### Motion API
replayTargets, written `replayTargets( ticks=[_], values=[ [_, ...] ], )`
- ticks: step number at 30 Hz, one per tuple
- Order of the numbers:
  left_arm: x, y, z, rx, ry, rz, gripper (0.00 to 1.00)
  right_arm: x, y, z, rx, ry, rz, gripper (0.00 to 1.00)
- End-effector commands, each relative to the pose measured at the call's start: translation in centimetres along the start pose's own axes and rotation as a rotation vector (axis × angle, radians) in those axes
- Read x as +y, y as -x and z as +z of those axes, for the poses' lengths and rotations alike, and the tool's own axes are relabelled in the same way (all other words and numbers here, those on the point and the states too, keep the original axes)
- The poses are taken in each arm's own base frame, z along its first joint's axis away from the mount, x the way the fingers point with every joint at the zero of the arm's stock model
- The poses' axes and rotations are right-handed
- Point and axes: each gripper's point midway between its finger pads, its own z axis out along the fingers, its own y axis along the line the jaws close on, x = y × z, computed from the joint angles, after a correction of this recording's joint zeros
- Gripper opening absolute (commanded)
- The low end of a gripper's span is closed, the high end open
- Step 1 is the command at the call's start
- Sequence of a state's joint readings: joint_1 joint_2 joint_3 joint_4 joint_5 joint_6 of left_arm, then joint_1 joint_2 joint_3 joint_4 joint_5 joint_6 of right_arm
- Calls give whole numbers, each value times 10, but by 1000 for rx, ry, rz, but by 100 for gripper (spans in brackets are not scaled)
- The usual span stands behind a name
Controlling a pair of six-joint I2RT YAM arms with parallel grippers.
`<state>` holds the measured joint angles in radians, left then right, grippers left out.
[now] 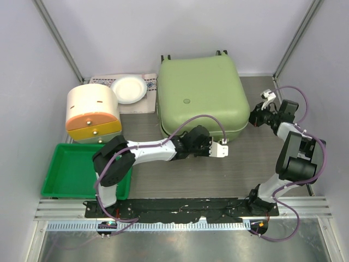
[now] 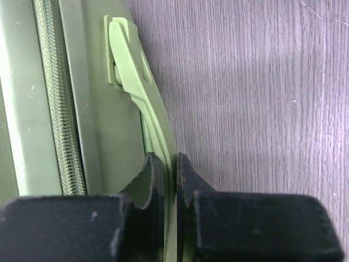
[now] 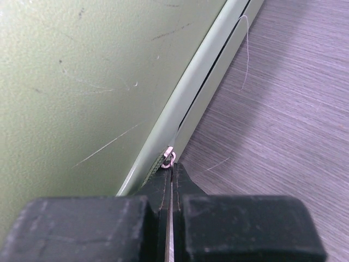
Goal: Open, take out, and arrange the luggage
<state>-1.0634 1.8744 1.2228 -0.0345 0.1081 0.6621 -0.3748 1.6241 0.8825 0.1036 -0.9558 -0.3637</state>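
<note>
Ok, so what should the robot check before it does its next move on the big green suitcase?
1. Left gripper shut on the handle: ok.
2. Right gripper shut on the zipper pull: ok.
3. Luggage lying flat on the table, lid down: ok.
4. Zipper undone beside the handle: not ok, the teeth there look closed.
5. Zipper undone all the way round: cannot tell, most of it is hidden.
</note>
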Motion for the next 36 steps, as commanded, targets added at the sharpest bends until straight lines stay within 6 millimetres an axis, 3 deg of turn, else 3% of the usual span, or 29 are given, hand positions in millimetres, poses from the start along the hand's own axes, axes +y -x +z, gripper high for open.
replayTargets(
  ticks=[1,2,5,6,7,8,9,10,11,13,16,17,18,19,20,21,23,24,26,27,29,33,36],
  values=[
    [-63,-6,-12,50,-218,23,0,-35,98,3,-230,-149,-330,3],
    [-60,-5,-14,56,-200,16,0,-37,103,3,-236,-153,-318,15],
    [-47,16,-29,36,-180,5,26,-43,104,-9,-218,-185,-309,38],
    [-47,26,-35,25,-182,6,40,-45,106,-15,-215,-202,-316,41],
    [-49,27,-44,51,-198,6,46,-48,109,-20,-212,-221,-322,44],
    [-37,48,-55,20,-170,17,52,-47,113,-27,-193,-232,-308,48],
    [-33,55,-62,23,-153,-1,59,-51,114,-33,-174,-249,-304,49],
    [-34,56,-70,43,-166,-19,61,-56,114,-39,-148,-276,-310,54],
    [-21,73,-81,16,-142,-31,62,-56,120,-46,-128,-290,-287,57],
    [-17,78,-96,28,-135,-79,68,-67,124,-59,-91,-363,-288,58],
    [-9,95,-123,-34,-111,-149,71,-64,126,-70,-6,-380,-227,60],
    [-4,99,-129,-55,-92,-181,74,-59,131,-75,15,-371,-193,60],
    [13,102,-148,-94,-39,-241,76,-53,134,-77,17,-361,-177,60],
    [24,105,-154,-136,-12,-299,79,-43,134,-75,28,-337,-148,60],
    [34,106,-162,-162,7,-427,82,-36,143,-75,16,-327,-138,60],
    [67,91,-176,-179,73,-535,83,-27,149,-75,8,-321,-145,60],
    [106,85,-194,-237,132,-770,84,-6,159,-65,-7,-290,-158,60],
    [142,55,-209,-234,222,-877,84,2,163,-62,-13,-281,-157,60],
    [171,34,-224,-270,281,-1002,81,32,171,-52,-22,-223,-183,60],
    [191,7,-238,-278,344,-1102,80,41,172,-49,-16,-206,-185,60],
    [198,-22,-240,-267,370,-1205,76,74,169,-36,14,-125,-198,60],
    [202,-65,-242,-299,341,-1400,75,104,158,-22,46,-67,-218,61],
    [207,-89,-234,-313,350,-1468,79,104,147,-20,71,-81,-221,61]
  ],
)
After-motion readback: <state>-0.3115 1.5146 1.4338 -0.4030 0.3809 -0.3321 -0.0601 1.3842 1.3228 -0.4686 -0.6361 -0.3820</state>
